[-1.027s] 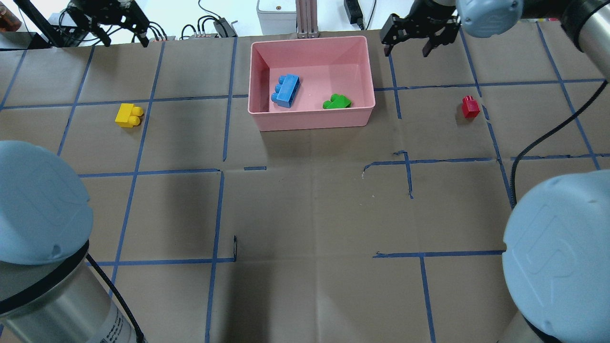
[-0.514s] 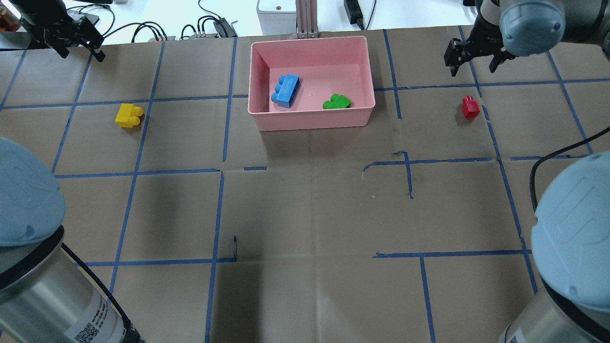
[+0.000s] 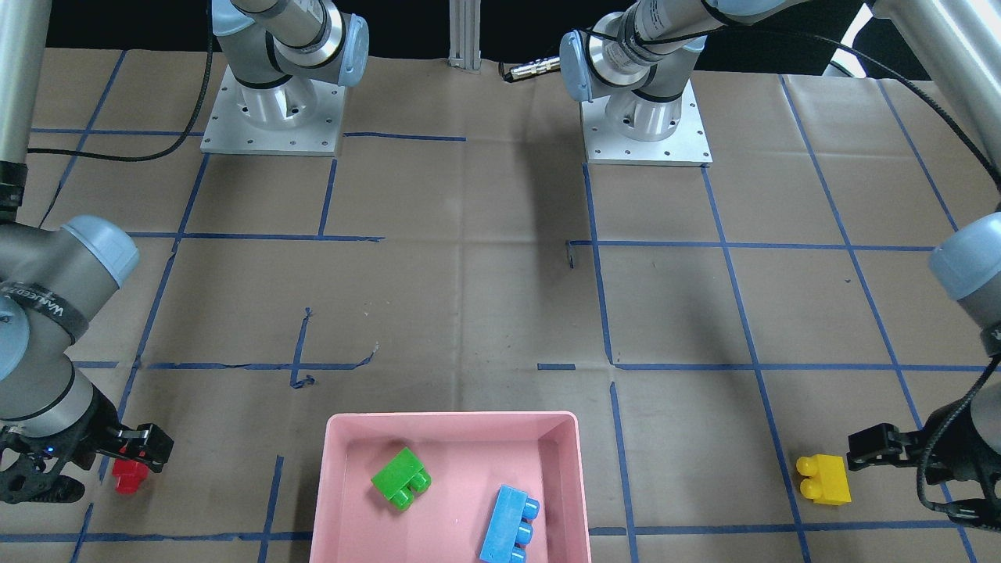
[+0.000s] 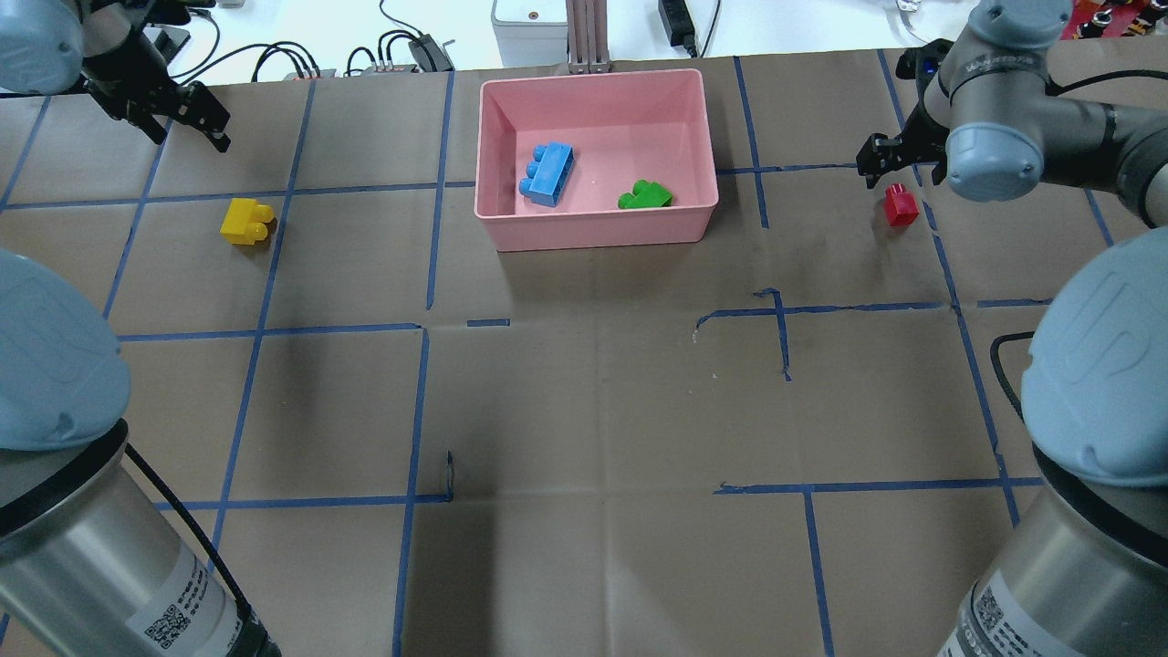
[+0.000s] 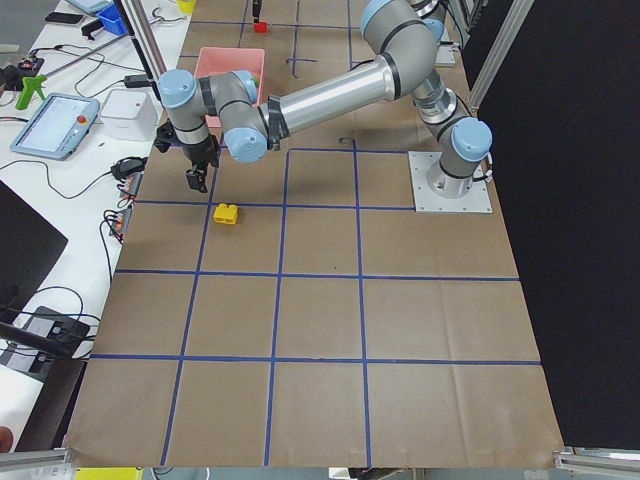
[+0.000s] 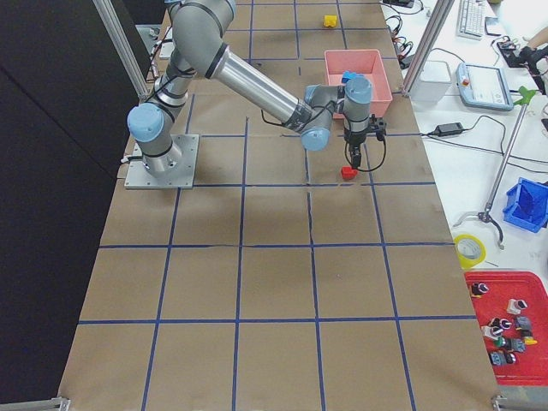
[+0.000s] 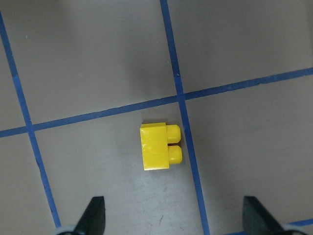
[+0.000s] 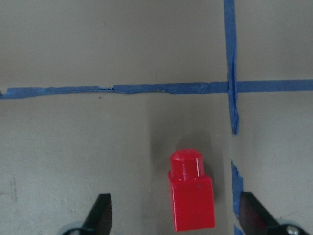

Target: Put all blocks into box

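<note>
Only wrist views fully show both released: left pincer (image 7: pixel 175 215) near yellow brick (image 7: pixel 159 152), right pincer (image 8: pixel 176 213) near red brick (image 8: pixel 191 196).

One yellow block (image 4: pixel 245 221), one red block (image 4: pixel 900 204), one blue block (image 4: pixel 547 173), one green block (image 4: pixel 645 195), one box (image 4: pixel 593 233), two claws (image 7: pixel 174 218) (image 8: pixel 177 218).

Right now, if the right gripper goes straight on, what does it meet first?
Likely the red block, which sits between the right gripper's open fingers, slightly off-centre; the height above it is unclear.
</note>
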You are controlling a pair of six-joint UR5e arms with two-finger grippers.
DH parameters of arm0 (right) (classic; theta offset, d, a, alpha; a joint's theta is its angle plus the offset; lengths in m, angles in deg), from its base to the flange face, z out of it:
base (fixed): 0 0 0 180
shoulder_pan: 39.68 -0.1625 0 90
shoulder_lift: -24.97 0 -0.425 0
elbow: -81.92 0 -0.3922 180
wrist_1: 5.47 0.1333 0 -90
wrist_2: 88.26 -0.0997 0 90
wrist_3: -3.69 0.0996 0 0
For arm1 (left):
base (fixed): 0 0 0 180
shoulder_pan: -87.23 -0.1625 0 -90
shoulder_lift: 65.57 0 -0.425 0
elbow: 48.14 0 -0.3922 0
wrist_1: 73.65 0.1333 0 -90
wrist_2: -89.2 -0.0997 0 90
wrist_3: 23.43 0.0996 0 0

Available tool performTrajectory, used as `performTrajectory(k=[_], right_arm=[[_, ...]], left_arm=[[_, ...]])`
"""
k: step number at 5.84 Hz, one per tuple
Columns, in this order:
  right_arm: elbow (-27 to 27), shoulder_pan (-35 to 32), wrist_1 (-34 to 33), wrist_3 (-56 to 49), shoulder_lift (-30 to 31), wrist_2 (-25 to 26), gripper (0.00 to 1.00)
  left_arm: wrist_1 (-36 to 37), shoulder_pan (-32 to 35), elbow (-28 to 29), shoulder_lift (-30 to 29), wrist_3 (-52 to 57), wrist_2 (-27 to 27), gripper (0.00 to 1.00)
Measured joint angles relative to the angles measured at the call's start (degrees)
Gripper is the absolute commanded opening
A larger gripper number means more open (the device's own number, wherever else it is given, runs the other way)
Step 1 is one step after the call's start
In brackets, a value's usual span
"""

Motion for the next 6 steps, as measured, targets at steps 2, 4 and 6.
performTrajectory(k=[2,4,6], right_arm=[[-2.61,1.35,-0.63,-1.31,-0.49,-0.52,0.8],[-2.51,1.8,-0.74,-1.98,-0.67,-0.53,0.8],[-0.83,1.85,-0.76,-1.95,-1.53,-0.69,0.62]], left_arm=[[10.16,-0.29,-6.91,-2.32,0.08,2.36,0.99],[14.87,-1.02,-8.51,-5.94,0.47,3.82,0.99],[15.44,-1.49,-8.99,-6.71,0.54,3.82,0.96]])
